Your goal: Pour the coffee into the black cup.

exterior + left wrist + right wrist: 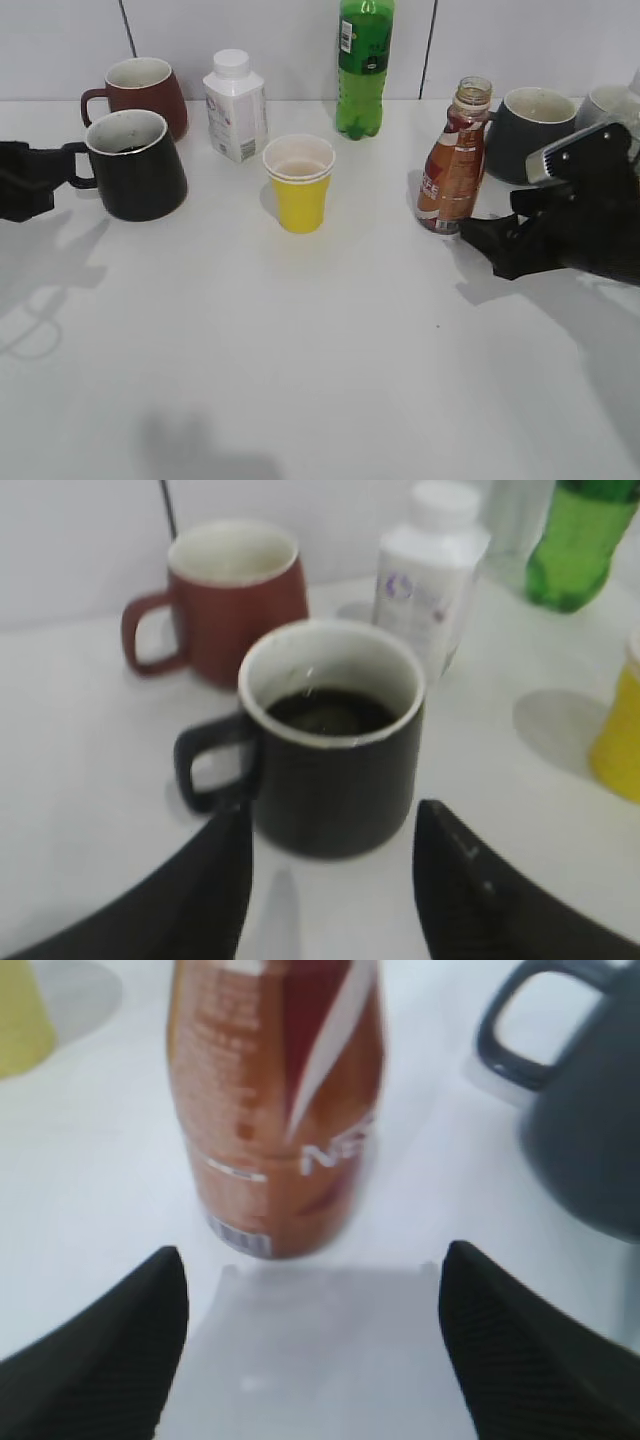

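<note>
The black cup (136, 165) stands at the left of the white table, handle to the left, with dark liquid inside (330, 712). My left gripper (330, 825) is open, just short of the cup, touching nothing; in the exterior view it sits at the left edge (60, 165). The coffee bottle (453, 172) stands upright and uncapped at the right, orange-red label, little liquid visible. My right gripper (312, 1270) is open, the bottle (275, 1100) just beyond its fingertips, free of them; it also shows in the exterior view (480, 232).
A maroon mug (140, 92) stands behind the black cup. A white bottle (235, 106), a yellow paper cup (299, 184) and a green soda bottle (365, 65) fill the middle. A dark grey mug (530, 132) stands right of the coffee bottle, a pale cup (605, 102) behind it.
</note>
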Controlling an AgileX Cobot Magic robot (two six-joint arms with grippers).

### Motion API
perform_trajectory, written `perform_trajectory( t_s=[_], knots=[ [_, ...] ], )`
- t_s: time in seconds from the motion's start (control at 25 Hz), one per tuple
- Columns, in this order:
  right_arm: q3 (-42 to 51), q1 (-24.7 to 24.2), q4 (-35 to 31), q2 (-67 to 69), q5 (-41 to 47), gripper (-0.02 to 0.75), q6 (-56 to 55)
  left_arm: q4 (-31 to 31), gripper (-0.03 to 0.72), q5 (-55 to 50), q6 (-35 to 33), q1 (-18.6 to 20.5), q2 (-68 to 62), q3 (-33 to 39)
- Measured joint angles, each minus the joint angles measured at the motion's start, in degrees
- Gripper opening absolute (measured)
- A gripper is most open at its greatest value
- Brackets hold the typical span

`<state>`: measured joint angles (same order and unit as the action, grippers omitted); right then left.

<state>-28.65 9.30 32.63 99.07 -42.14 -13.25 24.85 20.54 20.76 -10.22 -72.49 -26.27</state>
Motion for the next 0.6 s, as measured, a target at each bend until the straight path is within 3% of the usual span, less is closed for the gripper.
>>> perform_trajectory(
  t_s=[0.36, 0.6],
  knots=[
    [0.0, 0.0, 1.6, -12.5, 17.0, 0.595, -5.2, -6.5, 0.398, -31.0, 1.7, -6.8, 0.0, -10.4],
    [-1.4, 0.0, 5.5, -18.5, 26.6, 0.595, -13.5, -14.2, 0.398, -49.6, 1.8, -7.9, 0.0, -16.5]
  ],
)
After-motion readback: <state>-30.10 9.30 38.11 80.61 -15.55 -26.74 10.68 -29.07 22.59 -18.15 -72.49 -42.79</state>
